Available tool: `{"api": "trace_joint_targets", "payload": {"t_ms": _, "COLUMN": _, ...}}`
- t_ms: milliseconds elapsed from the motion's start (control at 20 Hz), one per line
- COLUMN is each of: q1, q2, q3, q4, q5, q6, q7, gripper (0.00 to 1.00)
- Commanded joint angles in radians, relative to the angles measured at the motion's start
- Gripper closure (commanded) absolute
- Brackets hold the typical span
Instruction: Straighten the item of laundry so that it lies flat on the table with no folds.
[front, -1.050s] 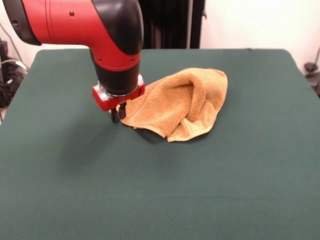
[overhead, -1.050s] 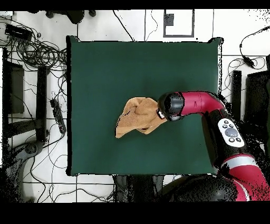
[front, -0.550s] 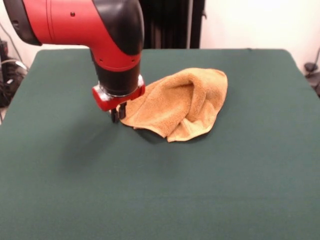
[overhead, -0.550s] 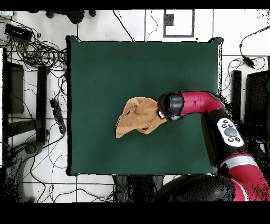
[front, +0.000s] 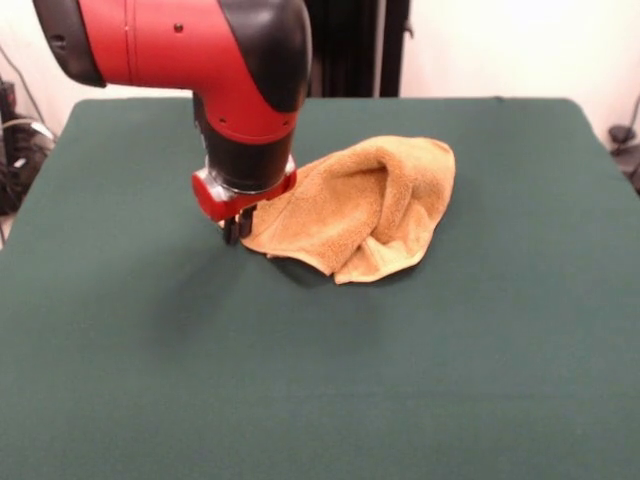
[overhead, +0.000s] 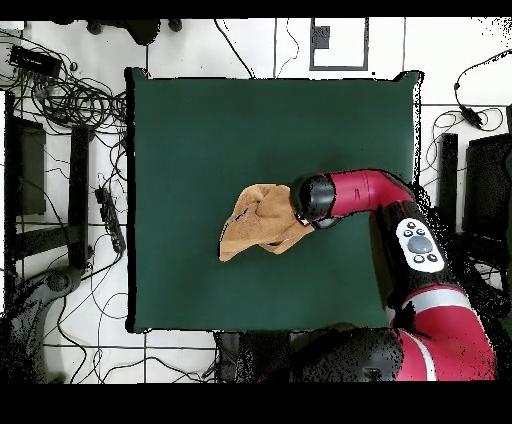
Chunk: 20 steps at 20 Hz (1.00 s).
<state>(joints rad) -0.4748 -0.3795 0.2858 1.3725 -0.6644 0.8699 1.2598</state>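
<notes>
Crumpled orange-tan towel (front: 360, 205) near the middle of the green table (front: 450, 380), bunched into a mound with several folds and nowhere near flat. Thick rolled fold running down the centre of the heap in the front view; paler hem edge peeking out at the lower front, lying on the cloth. Left-hand corner of the towel, as seen from the front, drawn to a point right beside the gripper (front: 236, 228). Gripper low over the table at that corner, dark fingertips just showing under the red wrist ring, touching or all but touching the towel's edge; spread or pressed together, cannot tell, since the wrist hides most of the claw. From overhead, towel (overhead: 258, 220) sitting slightly below the table's centre, arm (overhead: 350, 195) reaching in from the right and covering the towel's right edge, pointed corner of the cloth aimed toward the lower left. Wide bare green cloth (overhead: 200, 130) on every side of the heap: ample room toward each of the four table edges, most of it toward the top edge in the overhead view. Cables and equipment on the floor beyond the table's left edge in that view, well apart from the towel.
</notes>
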Motion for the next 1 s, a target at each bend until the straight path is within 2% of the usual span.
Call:
{"api": "trace_joint_targets", "payload": {"t_ms": 50, "q1": 0.023, "q2": 0.122, "q3": -0.063, "q4": 0.001, "q5": -0.132, "q6": -0.104, "q7": 0.042, "gripper": 1.00}}
{"api": "trace_joint_targets", "payload": {"t_ms": 150, "q1": 0.014, "q2": 0.107, "q3": -0.071, "q4": 0.005, "q5": -0.140, "q6": -0.094, "q7": 0.013, "gripper": 1.00}}
{"api": "trace_joint_targets", "payload": {"t_ms": 550, "q1": -0.034, "q2": 0.140, "q3": -0.049, "q4": -0.039, "q5": -0.150, "q6": -0.098, "q7": -0.065, "gripper": 1.00}}
{"api": "trace_joint_targets", "payload": {"t_ms": 1000, "q1": -0.087, "q2": 0.174, "q3": -0.049, "q4": -0.097, "q5": -0.217, "q6": -0.138, "q7": -0.155, "gripper": 1.00}}
